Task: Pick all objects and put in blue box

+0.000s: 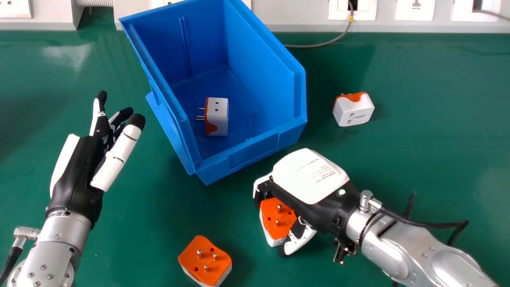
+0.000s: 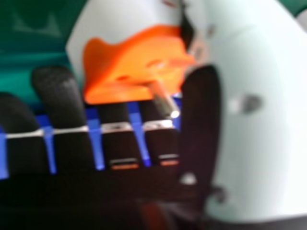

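Right hand [image 1: 308, 175] pinching plug adapter [image 1: 272, 230], fingers against thumb — likely light, stiff, slick; best held by sides, clear of pins [image 1: 279, 209]. Left hand [image 1: 79, 171] fingers loosely spread.

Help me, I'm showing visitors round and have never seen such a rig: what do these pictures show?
This is a humanoid robot with two arms. One picture looks down from its head; the other comes from a camera at its right hand.

On the green table stands a blue box with one plug adapter inside. Two more lie outside: the far adapter, right of the box, and the near adapter.

The right hand holds a fourth, the gripped adapter, between thumb and fingers. The left hand is open and holds nothing.
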You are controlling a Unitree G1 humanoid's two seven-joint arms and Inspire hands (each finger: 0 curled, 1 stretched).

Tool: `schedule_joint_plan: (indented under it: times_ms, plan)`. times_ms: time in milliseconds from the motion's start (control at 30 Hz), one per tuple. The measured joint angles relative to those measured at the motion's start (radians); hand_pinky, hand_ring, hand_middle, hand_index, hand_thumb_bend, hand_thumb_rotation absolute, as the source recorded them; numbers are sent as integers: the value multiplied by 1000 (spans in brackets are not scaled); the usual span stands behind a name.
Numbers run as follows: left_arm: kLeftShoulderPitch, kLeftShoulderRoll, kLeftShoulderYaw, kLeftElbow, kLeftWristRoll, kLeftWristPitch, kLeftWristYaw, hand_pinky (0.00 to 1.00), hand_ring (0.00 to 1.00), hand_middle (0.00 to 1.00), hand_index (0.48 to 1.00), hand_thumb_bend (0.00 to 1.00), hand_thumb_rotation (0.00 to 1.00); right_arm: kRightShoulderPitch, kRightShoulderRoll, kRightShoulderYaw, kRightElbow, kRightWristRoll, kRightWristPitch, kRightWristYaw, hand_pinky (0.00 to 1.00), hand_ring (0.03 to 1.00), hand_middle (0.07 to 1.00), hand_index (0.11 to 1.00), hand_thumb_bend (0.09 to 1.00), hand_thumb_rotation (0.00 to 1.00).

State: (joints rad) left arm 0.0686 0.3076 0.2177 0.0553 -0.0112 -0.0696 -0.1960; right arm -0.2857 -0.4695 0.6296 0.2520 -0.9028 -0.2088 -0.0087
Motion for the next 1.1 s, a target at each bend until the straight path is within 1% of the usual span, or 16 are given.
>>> schedule_joint_plan:
  times_ms: [33,167,300,467,567,633,667,700,733,767,867,967,1033,1100]
  plan:
    - [0,0,-1,0,0,0,0,879,920,940,967,550,825,7,0,-5,-8,2,2,3,115,158,423,483,515,4]
    - [-1,0,-2,0,0,1,0,879,920,940,967,555,825,44,-10,-32,-51,12,8,24,84,128,446,480,519,1]
    - [-2,0,-1,0,0,9,0,879,921,940,967,555,825,98,-48,-56,-117,28,-2,51,67,111,458,477,521,0]
    - [-5,-1,-3,0,0,16,0,879,920,940,967,551,824,166,-94,-96,-217,44,-13,120,57,100,466,477,522,0]
    - [-7,-1,-3,-1,0,17,1,879,920,940,967,550,824,224,-129,-141,-324,74,-20,177,57,100,467,477,522,0]
    - [-8,-1,-3,-1,0,18,1,879,920,940,967,551,824,242,-133,-173,-396,92,-17,202,51,96,468,477,521,0]
    - [-9,-1,-3,-1,0,18,1,879,920,940,967,552,824,247,-132,-192,-435,108,-12,219,47,92,405,477,516,27]
    - [-9,-2,-4,-1,0,18,1,879,920,940,967,552,824,251,-130,-211,-474,121,-2,235,47,92,405,477,516,27]
    - [-10,-2,-4,-1,0,17,1,879,920,940,967,553,824,252,-127,-230,-509,136,6,250,46,92,359,479,512,50]
    - [-10,-2,-3,-1,0,17,1,879,920,940,967,553,824,252,-122,-246,-538,150,15,264,46,92,359,479,512,50]
    - [-10,-2,-3,-1,1,18,3,880,921,941,967,557,824,240,-99,-274,-589,159,23,278,41,89,260,474,504,94]
    - [-11,-2,-4,0,2,17,5,880,921,941,967,557,825,208,-78,-288,-604,160,20,279,62,113,245,472,498,114]
    - [-11,-2,-4,0,2,18,7,880,921,941,967,554,825,176,-62,-293,-605,159,16,278,54,103,218,471,494,127]
    - [-13,-2,-4,0,3,18,8,880,921,941,968,553,825,131,-43,-300,-600,158,4,276,51,101,213,471,493,132]
